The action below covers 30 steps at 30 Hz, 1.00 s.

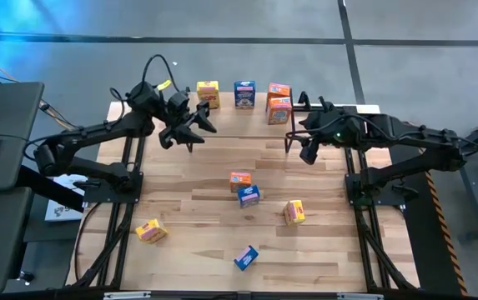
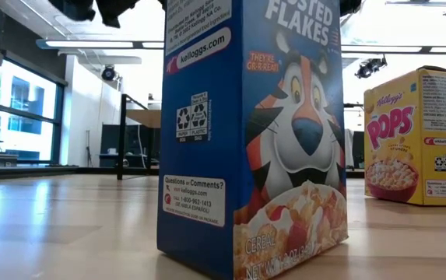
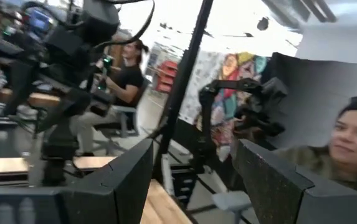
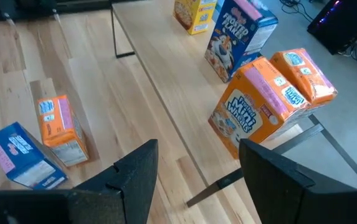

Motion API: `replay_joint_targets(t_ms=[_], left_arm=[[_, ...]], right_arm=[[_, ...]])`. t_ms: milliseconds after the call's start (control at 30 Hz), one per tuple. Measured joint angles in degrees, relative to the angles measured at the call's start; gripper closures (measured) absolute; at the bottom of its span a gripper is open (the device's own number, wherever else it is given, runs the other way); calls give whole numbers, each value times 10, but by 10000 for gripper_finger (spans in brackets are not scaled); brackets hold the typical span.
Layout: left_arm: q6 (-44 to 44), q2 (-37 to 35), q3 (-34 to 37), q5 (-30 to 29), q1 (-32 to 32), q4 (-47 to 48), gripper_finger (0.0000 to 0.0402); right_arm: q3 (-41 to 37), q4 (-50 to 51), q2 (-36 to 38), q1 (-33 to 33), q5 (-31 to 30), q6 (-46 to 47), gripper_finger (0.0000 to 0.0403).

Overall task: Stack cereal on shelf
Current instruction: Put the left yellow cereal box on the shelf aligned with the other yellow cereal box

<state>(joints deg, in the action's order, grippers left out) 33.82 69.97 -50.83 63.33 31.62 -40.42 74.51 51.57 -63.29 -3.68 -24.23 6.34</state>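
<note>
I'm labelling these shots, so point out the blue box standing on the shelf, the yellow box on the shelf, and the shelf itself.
blue box (image 4: 237,38): right wrist view, on its printed front.
yellow box (image 4: 195,14): right wrist view, on its front face.
shelf (image 4: 166,74): right wrist view, on a bare stretch of its plank top.

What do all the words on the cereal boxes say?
Blue box, front: "...OSTED FLAKES", "THEY'RE GR-R-REAT!", "CEREAL".
Blue box, side: "kelloggs.com", "Questions or Comments?", "1-800-962-1413".
Yellow box: "Kellogg's", "POPS".
Orange box on the shelf: "Mini Wheats", blurry.
Boxes in the high view: too small to read.
</note>
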Motion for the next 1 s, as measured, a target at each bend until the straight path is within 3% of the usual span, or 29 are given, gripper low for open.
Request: replay_joint_targets(t_ms=[267, 400, 567, 767, 867, 1000], left_arm=[[-50, 0, -76, 17, -6, 183, 178], [-93, 0, -120, -4, -6, 288, 178], [-192, 0, -192, -104, -5, 464, 178], [-326, 0, -287, -283, -9, 708, 178], [-341, -2, -313, -347, -20, 782, 178], [-312, -22, -319, -367, -39, 812, 178]], right_arm=[[-49, -11, 0, 0, -33, 2, 185], [-57, -25, 0, 0, -45, -3, 185], [-57, -54, 0, -1, -47, -3, 185], [-57, -56, 0, -1, -47, -3, 185], [-57, -56, 0, -1, -47, -3, 185], [-57, -56, 0, -1, -47, -7, 185]])
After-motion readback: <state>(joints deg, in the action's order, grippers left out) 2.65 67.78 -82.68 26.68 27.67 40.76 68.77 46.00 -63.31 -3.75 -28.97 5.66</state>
